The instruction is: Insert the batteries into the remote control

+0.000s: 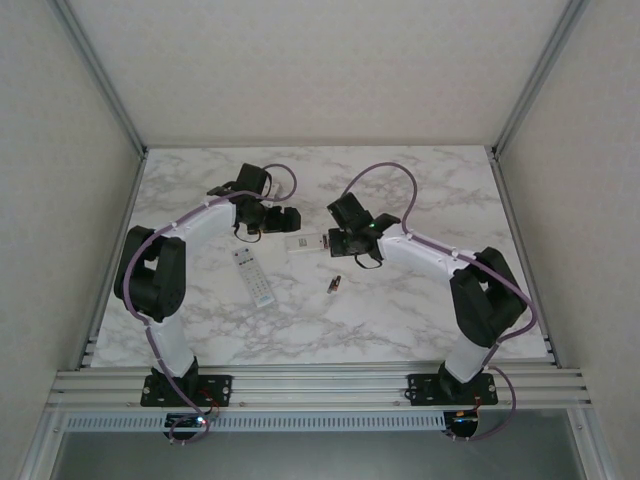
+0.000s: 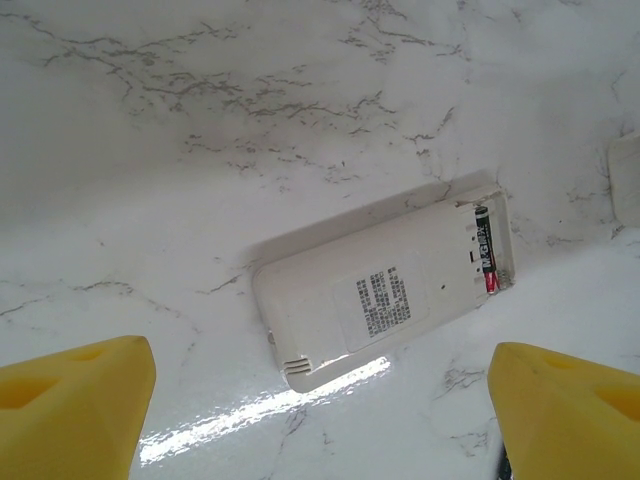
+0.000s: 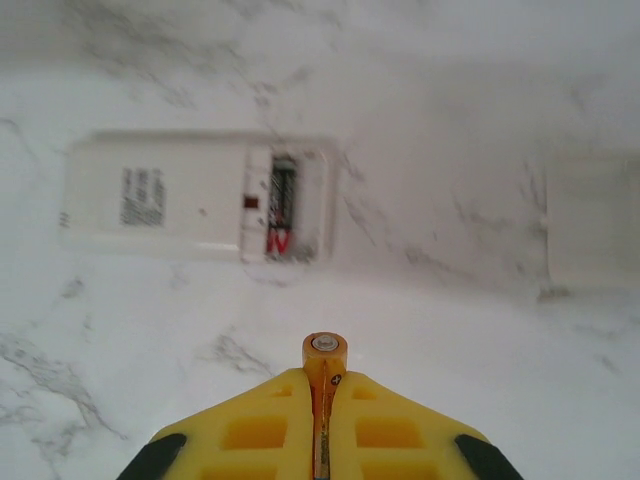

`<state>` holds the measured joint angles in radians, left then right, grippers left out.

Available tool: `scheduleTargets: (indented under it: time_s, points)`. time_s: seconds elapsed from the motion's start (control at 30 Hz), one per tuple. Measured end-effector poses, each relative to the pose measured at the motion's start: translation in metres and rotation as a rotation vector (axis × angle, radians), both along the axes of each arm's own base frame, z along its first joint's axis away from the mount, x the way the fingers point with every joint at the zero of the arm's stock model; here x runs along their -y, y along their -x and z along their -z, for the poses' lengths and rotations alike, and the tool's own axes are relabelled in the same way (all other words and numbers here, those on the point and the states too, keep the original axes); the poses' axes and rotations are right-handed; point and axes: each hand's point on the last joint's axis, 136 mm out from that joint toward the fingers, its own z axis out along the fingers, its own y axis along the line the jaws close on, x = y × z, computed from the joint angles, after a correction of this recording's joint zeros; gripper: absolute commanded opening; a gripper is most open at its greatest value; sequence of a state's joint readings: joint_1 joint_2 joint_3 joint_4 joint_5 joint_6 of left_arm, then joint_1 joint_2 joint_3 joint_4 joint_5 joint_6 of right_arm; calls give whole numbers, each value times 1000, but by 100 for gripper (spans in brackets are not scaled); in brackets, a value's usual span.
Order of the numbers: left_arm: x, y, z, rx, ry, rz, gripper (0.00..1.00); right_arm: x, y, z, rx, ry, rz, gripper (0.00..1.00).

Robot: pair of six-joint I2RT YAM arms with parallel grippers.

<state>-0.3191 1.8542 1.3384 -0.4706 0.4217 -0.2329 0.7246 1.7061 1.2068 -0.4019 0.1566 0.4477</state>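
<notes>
The white remote control (image 2: 385, 295) lies back up on the marble table, its battery compartment uncovered at one end. One dark battery with a red end (image 2: 486, 250) sits in that compartment, also seen in the right wrist view (image 3: 281, 205). My right gripper (image 3: 324, 375) is shut on a second battery (image 3: 324, 348), whose orange end pokes out past the fingertips, a short way in front of the remote (image 3: 190, 195). My left gripper (image 2: 320, 365) hangs open over the remote's other end, holding nothing. In the top view the remote (image 1: 308, 243) lies between both grippers.
A second remote (image 1: 253, 276) lies buttons up, nearer the left arm. A loose battery (image 1: 335, 285) rests on the table in front of the right gripper. A flat white piece (image 3: 590, 220), apparently the battery cover, lies to the right of the open remote.
</notes>
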Motion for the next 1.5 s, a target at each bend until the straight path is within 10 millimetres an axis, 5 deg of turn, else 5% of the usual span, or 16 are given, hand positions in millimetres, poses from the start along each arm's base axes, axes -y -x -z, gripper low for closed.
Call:
scheduleTargets:
  time_s: [0.23,0.6,1.0,1.5]
  points:
    - [0,0,0,0,0,0,87,-20,-28,-13,124,-16,-66,8]
    - [0,0,0,2,2,1,86,-31,-71,19,94,45,-49,8]
    - [9,5,31,-108,23,27,75,-31,-69,56,-15,76,-28,8]
    - [18,18,52,-211,66,58,68,-31,-58,72,-102,66,-7,9]
